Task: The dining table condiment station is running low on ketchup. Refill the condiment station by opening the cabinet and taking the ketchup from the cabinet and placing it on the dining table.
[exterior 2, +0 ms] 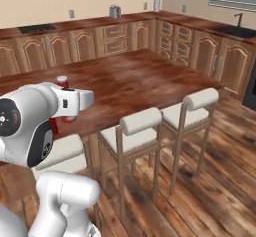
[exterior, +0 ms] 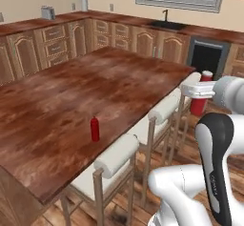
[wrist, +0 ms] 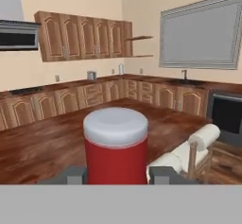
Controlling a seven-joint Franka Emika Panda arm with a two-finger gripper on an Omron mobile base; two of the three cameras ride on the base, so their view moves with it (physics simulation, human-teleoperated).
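Carrying is the step in hand: the gripper (wrist: 116, 175) has its two fingertips (wrist: 72, 175) closed partway against the sides of the ketchup (wrist: 116, 147), a red bottle with a white cap, held upright. In the left base view the bottle (exterior: 200, 96) hangs off the table's near side, above the row of white-cushioned stools (exterior: 119, 156), not yet over the wood. The cabinet (wrist: 82, 35) stands on the far wall with its doors shut, so the fetching appears done and only the placing remains.

The next move calls for swinging the bottle out over the dining table (exterior: 62, 101), lowering it until its base meets the top, then letting the fingers part. An all-red bottle (exterior: 95, 128) already stands near the table's near edge; the ketchup should come down well apart from it, to avoid knocking it over.
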